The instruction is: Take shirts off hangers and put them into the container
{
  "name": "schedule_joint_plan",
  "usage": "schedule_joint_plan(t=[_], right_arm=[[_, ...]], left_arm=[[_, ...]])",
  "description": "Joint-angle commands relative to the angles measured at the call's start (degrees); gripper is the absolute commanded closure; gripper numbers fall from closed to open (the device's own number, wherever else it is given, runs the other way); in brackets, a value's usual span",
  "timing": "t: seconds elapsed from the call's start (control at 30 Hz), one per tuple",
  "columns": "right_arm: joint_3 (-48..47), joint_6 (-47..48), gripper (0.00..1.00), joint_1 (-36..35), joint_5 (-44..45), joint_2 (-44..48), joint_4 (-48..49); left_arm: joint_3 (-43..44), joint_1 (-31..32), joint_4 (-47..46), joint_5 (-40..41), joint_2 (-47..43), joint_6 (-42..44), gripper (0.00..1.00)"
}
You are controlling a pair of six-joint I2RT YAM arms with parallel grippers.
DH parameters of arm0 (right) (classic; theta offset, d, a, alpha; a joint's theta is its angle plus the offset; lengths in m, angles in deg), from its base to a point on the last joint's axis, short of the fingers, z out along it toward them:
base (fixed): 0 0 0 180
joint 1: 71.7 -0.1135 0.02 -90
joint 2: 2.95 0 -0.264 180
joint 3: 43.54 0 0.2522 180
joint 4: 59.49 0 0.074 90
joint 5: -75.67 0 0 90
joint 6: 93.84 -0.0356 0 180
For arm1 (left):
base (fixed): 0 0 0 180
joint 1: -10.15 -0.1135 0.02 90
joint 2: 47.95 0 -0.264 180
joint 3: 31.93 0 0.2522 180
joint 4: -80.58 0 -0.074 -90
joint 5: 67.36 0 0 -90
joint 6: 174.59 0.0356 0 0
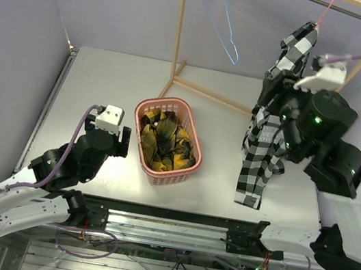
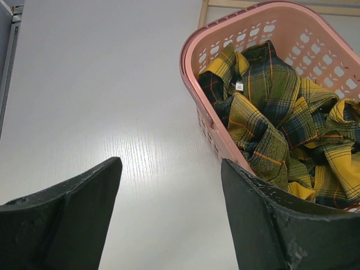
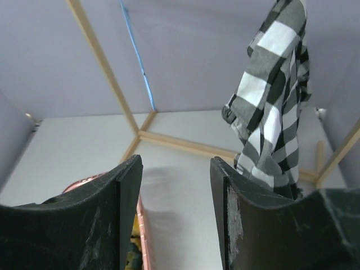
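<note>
Step in hand, as I read it: strip the black-and-white checked shirt [image 1: 260, 155] off the pink hanger [image 1: 323, 13]. It hangs from the rack [image 1: 178, 31] at far right, with the cloth trailing down toward the table [image 1: 99, 80]. Already done: the yellow plaid shirt [image 1: 166, 139] is bundled in the pink basket [image 1: 144, 109], and the blue hanger [image 1: 221, 17] hangs bare.

On the wrist view the right end effector [image 3: 175, 163] is spread with nothing in the gap. The checked cloth sits just to the right of one finger, not between them. Over by the basket rim the left end effector [image 2: 169, 169] is spread wide, empty, low over the table.

Advice: get a thick fold near the collar or shoulder into the gap before closing. Then pull down and off one hanger end so the wire doesn't jump the rail. Can't tell from the top view whether the fingers touch the cloth, because the arm blocks it. The shirt looks bigger than the basket, so bunch it going in.
</note>
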Motion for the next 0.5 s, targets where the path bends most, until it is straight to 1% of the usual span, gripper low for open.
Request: schedule_joint_plan(t=[0.0, 0.13, 0.3, 0.33, 0.37, 0.4, 0.47], right_arm=[[-10.28, 3.82, 0.47, 0.66, 4.6, -6.66, -7.54], [-21.57, 6.28, 0.45, 0.81, 3.82, -12.94, -10.44], [-32.15, 9.13, 0.4, 2.43, 0.69, -23.26, -15.27], [-34.22, 9.02, 0.39, 4.18, -0.78, -25.72, -17.01], [-35.98, 8.49, 0.38, 7.69, -4.29, -27.5, -18.56], [-36.49, 7.72, 0.37, 12.64, -10.29, -28.71, -19.4], [-33.2, 5.69, 0.36, 20.26, -18.57, -28.33, -17.83]], left_arm=[[0.81, 0.01, -0.19, -0.14, -0.12, -0.15, 0.18], [0.73, 0.02, -0.26, -0.28, -0.43, -0.17, 0.18], [0.72, 0.01, -0.28, -0.66, -0.46, -0.04, 0.18], [0.73, 0.01, -0.22, -0.61, -0.4, -0.11, 0.18], [0.71, 0.01, -0.13, -0.58, -0.41, -0.25, 0.18], [0.77, 0.01, -0.05, -0.64, -0.47, -0.36, 0.18], [0.74, 0.05, 0.07, -0.55, -0.81, -0.54, 0.18]])
